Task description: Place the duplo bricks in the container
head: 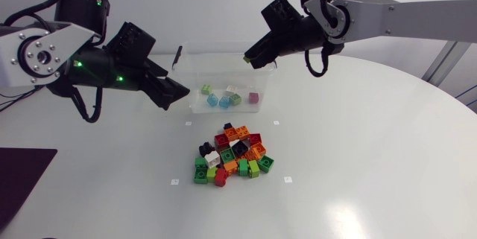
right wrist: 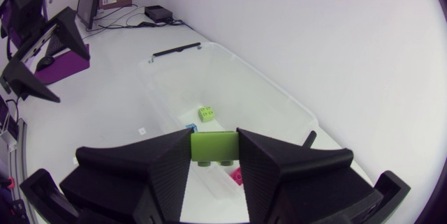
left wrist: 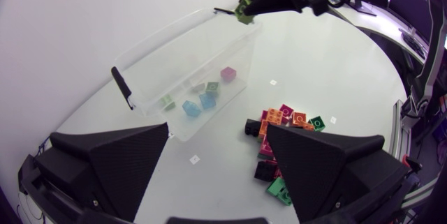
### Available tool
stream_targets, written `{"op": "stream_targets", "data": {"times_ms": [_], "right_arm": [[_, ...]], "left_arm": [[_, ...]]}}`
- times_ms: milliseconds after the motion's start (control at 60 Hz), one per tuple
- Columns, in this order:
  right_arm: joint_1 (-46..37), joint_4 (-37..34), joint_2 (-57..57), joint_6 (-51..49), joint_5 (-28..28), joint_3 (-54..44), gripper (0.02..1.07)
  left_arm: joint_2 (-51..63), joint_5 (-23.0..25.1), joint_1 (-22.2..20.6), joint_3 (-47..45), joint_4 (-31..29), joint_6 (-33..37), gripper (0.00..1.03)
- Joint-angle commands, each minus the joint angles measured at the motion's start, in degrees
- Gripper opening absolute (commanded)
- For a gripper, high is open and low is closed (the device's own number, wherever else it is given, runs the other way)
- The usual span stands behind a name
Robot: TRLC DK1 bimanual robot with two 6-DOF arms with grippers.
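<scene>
A clear plastic container (head: 223, 45) stands at the table's back middle with several small bricks in it, green, blue, white and pink. My right gripper (head: 250, 59) hangs over its right rim, shut on a lime green brick (right wrist: 214, 147) that shows between its fingers. In the left wrist view this green brick (left wrist: 244, 11) is above the container's (left wrist: 167, 39) far corner. A pile of duplo bricks (head: 231, 153) in red, orange, green, black and white lies in front of the container. My left gripper (head: 175, 94) is just left of the container, open and holding nothing.
A black clip (head: 177, 56) sits on the container's left end. Small white markers (head: 175, 182) dot the table around the pile. Bare tabletop spreads to the right and front of the pile (left wrist: 286, 126).
</scene>
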Motion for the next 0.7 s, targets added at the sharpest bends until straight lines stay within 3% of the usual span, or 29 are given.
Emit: {"op": "stream_targets", "data": {"times_ms": [0,417,500,617,683], "right_arm": [[-0.45,0.72,3.33,1.61,0.70,3.13,0.33],[1.14,1.24,10.36,2.22,4.83,10.25,0.37],[1.14,1.16,11.68,2.22,5.27,11.65,0.50],[1.05,0.63,12.21,2.22,5.45,12.71,0.98],[0.78,0.54,11.33,2.22,5.36,12.53,1.02]], "left_arm": [[-1.70,1.71,-0.47,-3.27,-0.59,2.97,0.98],[-0.03,3.64,-5.04,-9.69,0.46,8.34,0.98],[1.64,3.64,-5.48,-10.04,1.07,9.30,0.98],[4.01,3.64,-6.00,-9.86,1.95,9.92,0.98],[4.89,3.55,-6.53,-9.51,1.87,9.48,0.98]]}}
